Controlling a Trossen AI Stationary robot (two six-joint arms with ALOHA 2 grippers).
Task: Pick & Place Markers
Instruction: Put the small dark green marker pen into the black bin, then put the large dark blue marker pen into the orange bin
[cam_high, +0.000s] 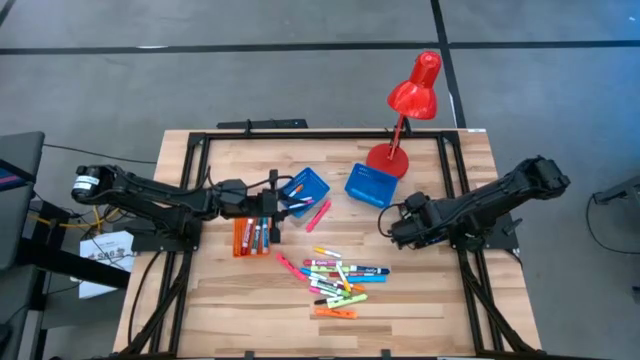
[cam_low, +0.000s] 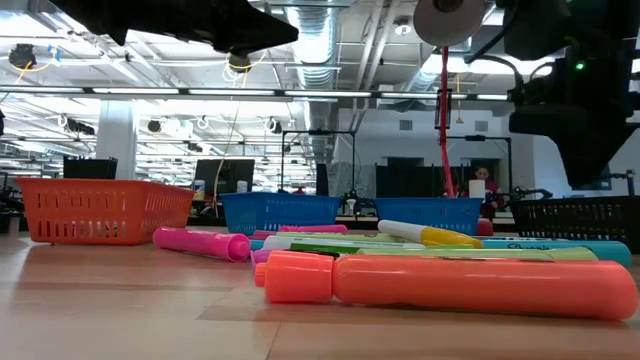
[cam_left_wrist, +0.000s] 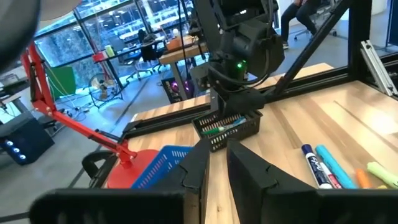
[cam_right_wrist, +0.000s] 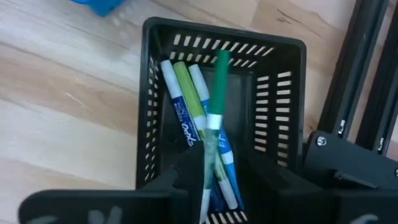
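Right fingers (cam_right_wrist: 211, 180): a dark green marker (cam_right_wrist: 216, 99) stands between them, long axis running straight out from the fingers, tip over the black tray (cam_right_wrist: 286, 81). Whether they grip it or have begun to part, I cannot tell. Three markers already lie in that tray, near the surface's right edge. Judgement: the coming move is release, the marker falling lengthwise into the tray.

Left fingers (cam_left_wrist: 214, 165): slightly open, nothing between them, high over the left blue tray's edge.

The loose markers (cam_high: 340, 280) lie mid-surface toward the front edge, between both arms.

Both wrist views show the tray's contents; the high view hides the tray under the arm.
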